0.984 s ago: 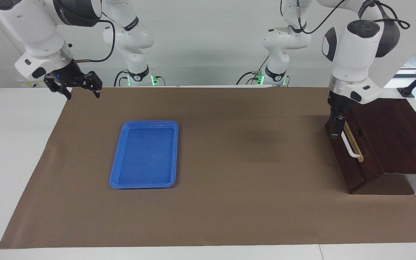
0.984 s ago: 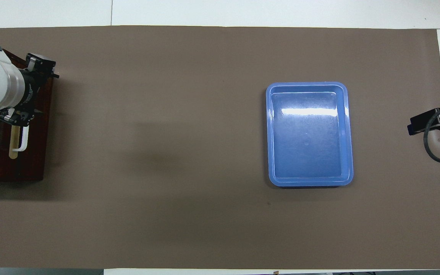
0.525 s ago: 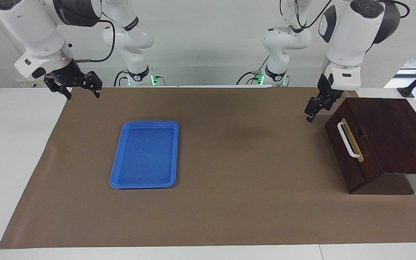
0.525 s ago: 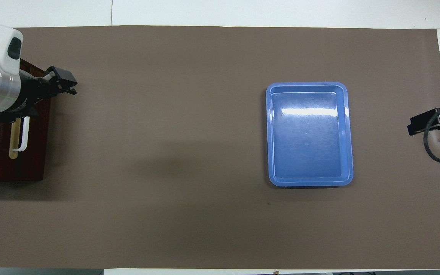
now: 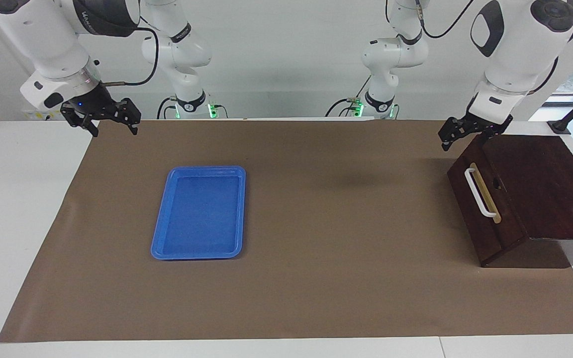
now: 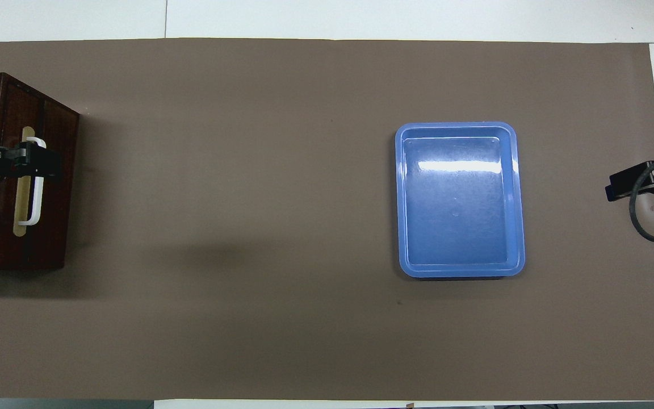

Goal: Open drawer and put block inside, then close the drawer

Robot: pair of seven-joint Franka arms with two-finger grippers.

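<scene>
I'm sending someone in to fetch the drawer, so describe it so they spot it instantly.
On the brown mat, go to the left arm's end of the table. The drawer fronts the dark wooden box there. Its white bar handle on a tan strip marks it out from the blue tray.

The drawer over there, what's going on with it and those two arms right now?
The drawer is shut in its dark box, its white handle untouched. The left gripper hangs in the air over the middle of the box's drawer front, fingers open, holding nothing. The right gripper waits, open and empty, over the mat's edge at its own end. The blue tray lies empty on the mat. No block is in sight.
</scene>
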